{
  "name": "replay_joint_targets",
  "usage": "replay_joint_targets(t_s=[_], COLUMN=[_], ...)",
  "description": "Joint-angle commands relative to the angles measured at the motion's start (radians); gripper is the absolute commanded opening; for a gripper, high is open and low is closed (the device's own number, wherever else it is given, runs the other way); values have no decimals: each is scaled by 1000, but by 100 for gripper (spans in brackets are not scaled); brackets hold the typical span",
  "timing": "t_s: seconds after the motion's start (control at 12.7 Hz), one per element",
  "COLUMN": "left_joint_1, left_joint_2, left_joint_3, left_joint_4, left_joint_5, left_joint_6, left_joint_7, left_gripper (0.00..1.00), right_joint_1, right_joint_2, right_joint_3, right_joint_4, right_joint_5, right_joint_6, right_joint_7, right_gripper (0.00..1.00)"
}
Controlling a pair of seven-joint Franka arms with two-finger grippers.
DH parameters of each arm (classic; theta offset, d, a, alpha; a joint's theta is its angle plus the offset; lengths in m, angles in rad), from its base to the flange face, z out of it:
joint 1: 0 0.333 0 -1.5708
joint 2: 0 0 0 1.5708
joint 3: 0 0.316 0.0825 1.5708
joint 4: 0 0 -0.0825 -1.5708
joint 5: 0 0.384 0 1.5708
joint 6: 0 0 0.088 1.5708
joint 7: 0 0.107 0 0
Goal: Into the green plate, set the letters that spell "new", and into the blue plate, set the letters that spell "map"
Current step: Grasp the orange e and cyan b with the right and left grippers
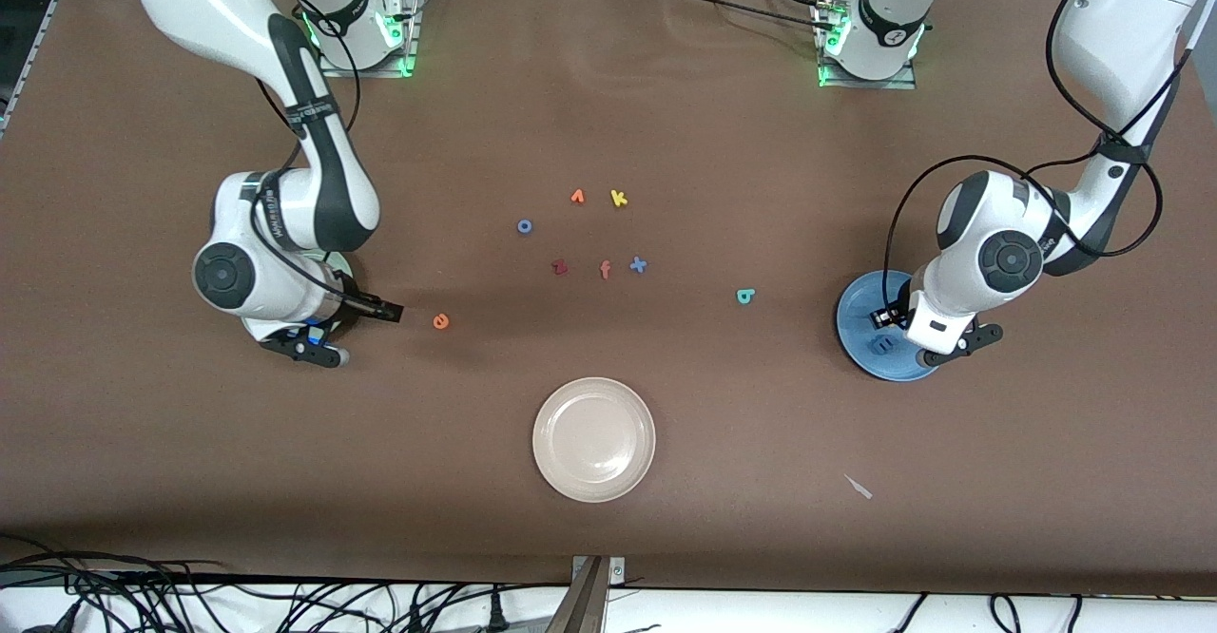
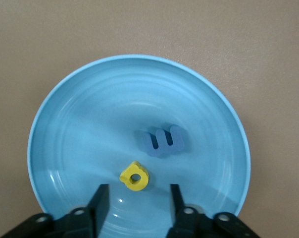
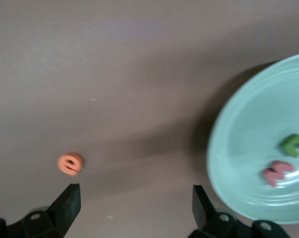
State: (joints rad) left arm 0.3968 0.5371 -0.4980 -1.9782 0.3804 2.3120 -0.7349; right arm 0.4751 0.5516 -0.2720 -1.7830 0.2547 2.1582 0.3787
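Both grippers gape empty: left gripper (image 2: pixel 137 196) over blue plate (image 2: pixel 80 99) (no readable labels), right gripper (image 3: pixel 132 206) over table.

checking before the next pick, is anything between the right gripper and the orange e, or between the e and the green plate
Nothing visible. The orange e lies alone on bare table beside the green plate, and the right gripper hangs open over the gap between them. The other loose letters lie farther toward the table's middle.

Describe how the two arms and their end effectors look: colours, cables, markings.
Both arms have glossy white shells with black joint sections and round dark-grey joint caps. Loose black cables loop along each. Bases glow green, with red buttons. The left end effector and right end effector have black, wedge-shaped fingers on white bodies.
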Motion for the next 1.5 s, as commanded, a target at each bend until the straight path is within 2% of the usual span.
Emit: replay_joint_targets(t_s=[0.0,0.39,0.47,0.71,0.95,1.42], left_joint_1=[-10,-38,-73,-174,-222,-233], left_joint_2=[-9,-25,-22,41,101,195], left_joint_3=[-20,-175,-177,-169,-162,-159], left_joint_4=[21,21,21,97,117,110], left_joint_5=[17,15,17,27,60,169], left_joint_6=[-14,-16,-14,-5,-3,64], left_joint_7=[-33,-349,-400,-503,-509,-578], left_gripper=[100,100,100,100,100,100], right_joint_1=[71,94,94,93,94,93], right_joint_2=[39,88,102,120,131,133], right_joint_3=[-6,13,14,31,36,36], right_joint_4=[1,0,1,1,1,1], right_joint_5=[20,58,67,74,78,103], right_joint_6=[87,152,179,204,213,215], right_joint_7=[104,134,132,131,129,129], right_gripper=[100,100,99,95,81,33])
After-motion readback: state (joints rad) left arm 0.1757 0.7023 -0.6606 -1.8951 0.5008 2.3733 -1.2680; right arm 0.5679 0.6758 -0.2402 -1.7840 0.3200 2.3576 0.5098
